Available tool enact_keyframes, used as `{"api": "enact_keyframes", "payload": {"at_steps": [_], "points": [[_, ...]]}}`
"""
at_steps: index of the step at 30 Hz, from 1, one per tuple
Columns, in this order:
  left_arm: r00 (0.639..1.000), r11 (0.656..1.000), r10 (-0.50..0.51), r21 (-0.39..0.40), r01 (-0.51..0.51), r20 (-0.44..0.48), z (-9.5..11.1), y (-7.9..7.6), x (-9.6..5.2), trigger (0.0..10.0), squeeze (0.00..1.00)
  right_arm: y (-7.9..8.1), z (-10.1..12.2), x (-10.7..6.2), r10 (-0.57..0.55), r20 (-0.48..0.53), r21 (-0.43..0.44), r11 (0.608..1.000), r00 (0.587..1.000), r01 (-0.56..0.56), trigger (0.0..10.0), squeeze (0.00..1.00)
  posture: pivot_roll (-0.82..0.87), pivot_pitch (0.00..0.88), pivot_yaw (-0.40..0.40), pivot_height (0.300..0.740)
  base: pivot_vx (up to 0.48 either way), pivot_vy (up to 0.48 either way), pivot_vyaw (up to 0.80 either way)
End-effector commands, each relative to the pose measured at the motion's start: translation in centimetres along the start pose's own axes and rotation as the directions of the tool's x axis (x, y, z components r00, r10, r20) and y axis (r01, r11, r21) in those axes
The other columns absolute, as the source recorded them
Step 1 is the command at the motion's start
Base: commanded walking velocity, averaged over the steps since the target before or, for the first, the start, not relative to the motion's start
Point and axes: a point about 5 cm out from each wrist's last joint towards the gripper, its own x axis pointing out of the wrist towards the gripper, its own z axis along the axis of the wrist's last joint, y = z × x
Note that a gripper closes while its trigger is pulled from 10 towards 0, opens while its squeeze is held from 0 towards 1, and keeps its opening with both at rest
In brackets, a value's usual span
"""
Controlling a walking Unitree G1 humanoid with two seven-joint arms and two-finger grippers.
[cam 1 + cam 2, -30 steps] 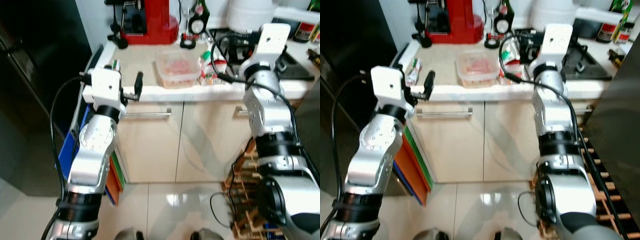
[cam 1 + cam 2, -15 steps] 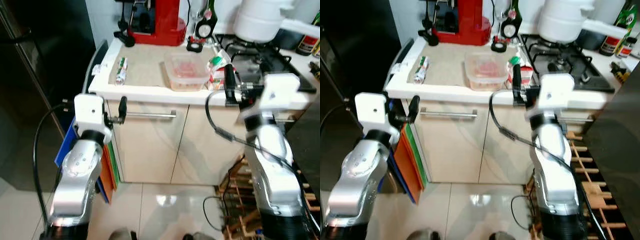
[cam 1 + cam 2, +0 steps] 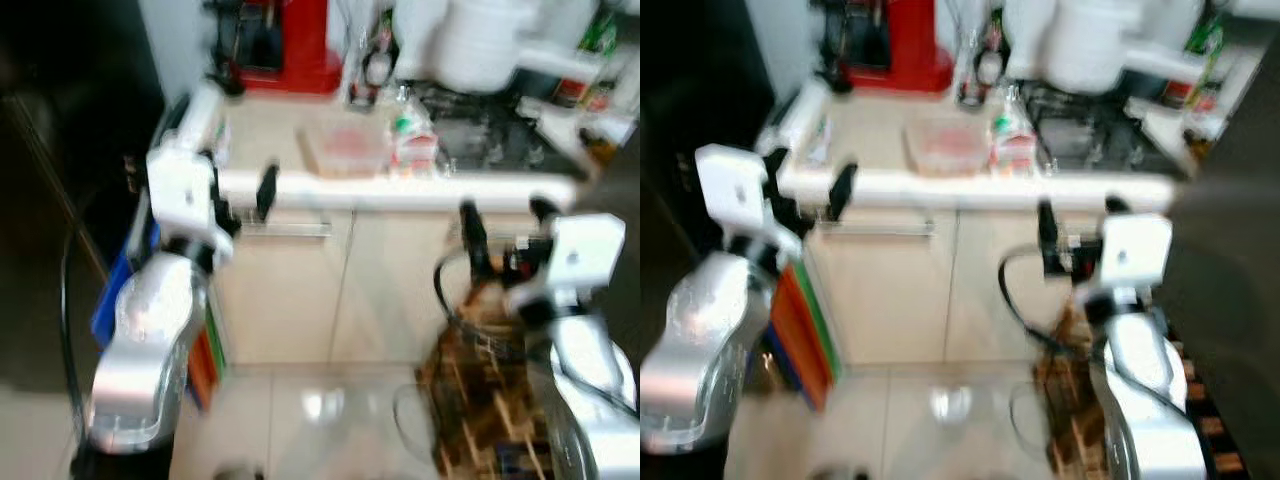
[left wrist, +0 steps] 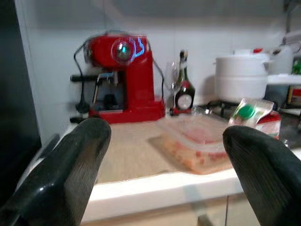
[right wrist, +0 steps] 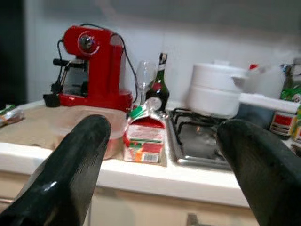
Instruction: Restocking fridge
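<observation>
Left wrist view, left claw (image 4: 162, 150) spread wide, food container (image 4: 200, 143) on counter (image 4: 127, 162)

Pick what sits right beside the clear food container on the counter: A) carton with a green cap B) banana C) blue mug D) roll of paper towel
A: the carton with its green cap stands against the clear food container on the counter.

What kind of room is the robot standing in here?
Most likely a home kitchen. A red espresso machine and a clear food container sit on a pale countertop over cabinets, and a white pot rests on a gas hob.
</observation>
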Motion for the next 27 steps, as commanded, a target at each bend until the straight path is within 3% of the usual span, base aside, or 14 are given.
{"api": "enact_keyframes", "payload": {"at_steps": [1, 8, 14, 18, 22, 27], "points": [[1.0, 1.0, 0.003, 0.018, -0.003, 0.01, 0.3, 0.0, 0.4, 10.0, 0.0, 0.1, 0.2, 0.3, 0.006, 0.001, 0.012, 1.0, 1.0, -0.006, 10.0, 0.0, -0.03, 0.0, -0.035, 0.726, 0.274, -0.39, 0.0], [0.999, 0.999, 0.039, 0.001, -0.039, 0.038, 0.5, 0.2, 1.2, 10.0, 0.0, 0.1, 0.8, 1.9, 0.011, 0.027, 0.015, 1.0, 1.0, -0.012, 10.0, 0.0, -0.03, 0.0, -0.039, 0.726, 0.286, -0.382, 0.0], [0.998, 0.998, 0.037, 0.04, -0.039, 0.048, 0.7, 0.4, 1.6, 10.0, 0.0, 0.9, 1.1, 2.4, 0.03, 0.045, 0.023, 0.999, 0.999, -0.031, 10.0, 0.0, -0.03, 0.0, -0.038, 0.726, 0.31, -0.363, 0.0], [0.996, 0.998, 0.061, 0.018, -0.062, 0.067, 1.0, 0.8, 1.9, 10.0, 0.0, 1.1, 1.3, 2.6, 0.031, 0.052, 0.029, 0.999, 0.998, -0.032, 10.0, 0.0, -0.03, 0.0, -0.032, 0.726, 0.324, -0.348, 0.0], [0.989, 0.99, 0.14, -0.015, -0.139, 0.052, 0.8, 1.7, 2.2, 10.0, 0.0, 1.8, 2.5, 4.4, 0.061, 0.11, 0.044, 0.997, 0.992, -0.066, 10.0, 0.0, -0.03, 0.0, -0.021, 0.726, 0.233, 0.214, 0.0], [0.987, 0.988, 0.15, 0.025, -0.151, 0.057, 0.8, 1.8, 2.5, 10.0, 0.0, 2.7, 3.4, 6.0, 0.113, 0.152, 0.06, 0.991, 0.982, -0.123, 10.0, 0.0, -0.03, 0.0, -0.019, 0.726, 0.0, 0.0, 0.0]]}}
